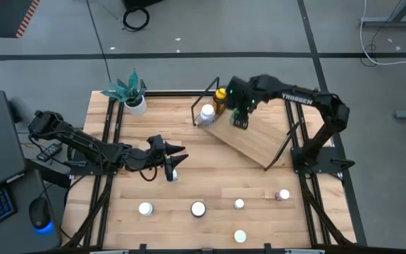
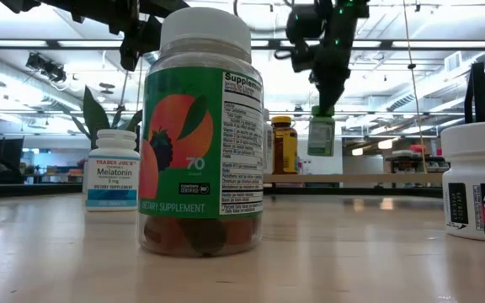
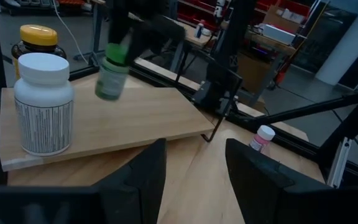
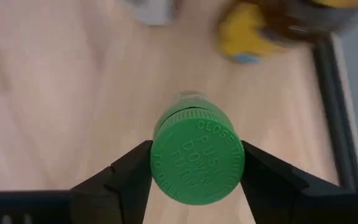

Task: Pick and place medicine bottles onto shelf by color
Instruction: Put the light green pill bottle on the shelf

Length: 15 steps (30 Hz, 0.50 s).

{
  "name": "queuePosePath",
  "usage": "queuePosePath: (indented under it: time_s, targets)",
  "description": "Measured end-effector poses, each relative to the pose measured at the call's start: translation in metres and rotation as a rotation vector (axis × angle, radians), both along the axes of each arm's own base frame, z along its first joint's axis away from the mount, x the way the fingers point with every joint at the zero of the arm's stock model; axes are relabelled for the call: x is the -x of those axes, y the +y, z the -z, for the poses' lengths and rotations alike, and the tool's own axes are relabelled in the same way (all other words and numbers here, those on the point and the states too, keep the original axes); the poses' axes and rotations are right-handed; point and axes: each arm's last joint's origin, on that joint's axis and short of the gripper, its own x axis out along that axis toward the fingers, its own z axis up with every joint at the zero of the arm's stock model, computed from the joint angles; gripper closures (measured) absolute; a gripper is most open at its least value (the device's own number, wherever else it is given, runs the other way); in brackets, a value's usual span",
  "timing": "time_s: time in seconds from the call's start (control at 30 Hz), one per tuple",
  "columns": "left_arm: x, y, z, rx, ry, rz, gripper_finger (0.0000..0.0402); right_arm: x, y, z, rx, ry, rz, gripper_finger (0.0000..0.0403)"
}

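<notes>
My right gripper (image 4: 194,165) clenched the green-capped bottle (image 4: 197,163) by its cap, holding it above the shelf (image 1: 256,144) near that board's far edge. Two bottles already stood at the shelf's far corner: a white-capped one (image 1: 207,113) and the amber one with the yellow cap (image 1: 220,96). My left gripper (image 1: 176,156) hung with its fingers apart and nothing between them, over the table's middle, beside a bottle (image 1: 173,175). Five more bottles waited along the table's near edge, so I judged the sorting under halfway done.

right pincer (image 4: 197,177) | clamps green-capped bottle (image 4: 197,163) | above shelf (image 4: 73,93) | amber bottle (image 4: 278,25) beyond
</notes>
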Motion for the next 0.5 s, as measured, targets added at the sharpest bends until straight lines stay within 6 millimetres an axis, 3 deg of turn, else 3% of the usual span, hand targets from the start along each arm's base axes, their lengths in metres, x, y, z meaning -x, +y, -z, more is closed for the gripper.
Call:
queuePosePath:
  time_s: [0.2, 0.37, 0.5]
  targets:
    - [0.000, 0.000, 0.000, -0.001, 0.001, -0.001, 0.0230, 0.014, -0.030, -0.001, -0.023, -0.047, 0.061, 0.0178]
    - [-0.001, 0.003, 0.000, -0.001, 0.000, -0.014, 0.0230, 0.016, -0.039, 0.001, -0.016, -0.057, 0.074, 0.0164]
    - [-0.001, 0.003, 0.000, 0.000, 0.000, -0.014, 0.0230, 0.009, -0.045, 0.015, -0.066, -0.041, 0.066, 0.0175]
